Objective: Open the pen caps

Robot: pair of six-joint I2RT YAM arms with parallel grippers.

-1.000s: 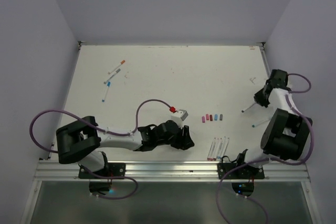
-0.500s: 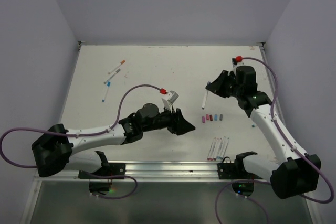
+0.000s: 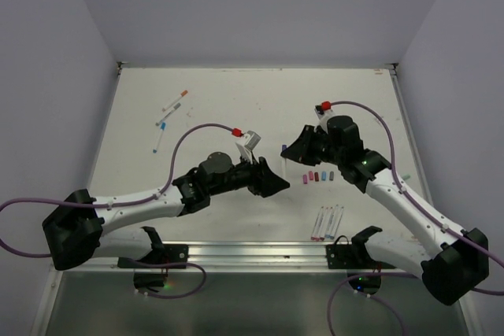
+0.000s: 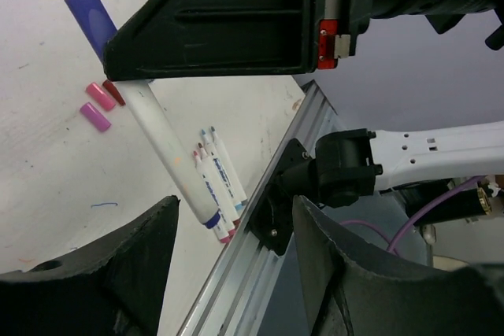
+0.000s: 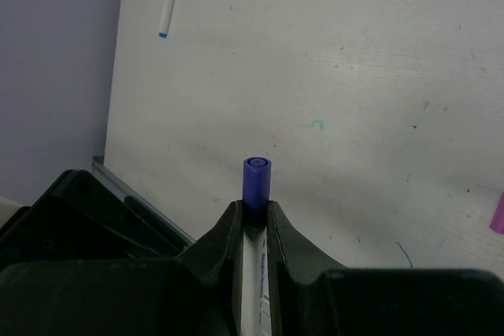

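My right gripper (image 3: 293,149) is shut on a white pen (image 5: 253,289) just below its purple-blue cap (image 5: 257,182) and holds it above the table's middle. The cap sticks out past the fingertips (image 5: 253,218). In the left wrist view the same pen (image 4: 169,159) hangs slanted from the right gripper, cap (image 4: 90,17) at the upper left. My left gripper (image 3: 279,184) is open and empty, just near-left of the pen; its fingers (image 4: 102,273) stand wide apart below the pen's lower end. A row of loose caps (image 3: 319,175) lies right of both grippers.
Several uncapped pens (image 3: 327,222) lie side by side near the front rail (image 3: 260,253); they also show in the left wrist view (image 4: 216,163). Three capped pens (image 3: 165,120) lie at the far left. Pink and red caps (image 4: 100,96) lie right of the held pen.
My right arm swung from the table's right edge to the middle, carrying the pen. My left arm stretched out from the front rail and brought its open gripper up beside the pen.
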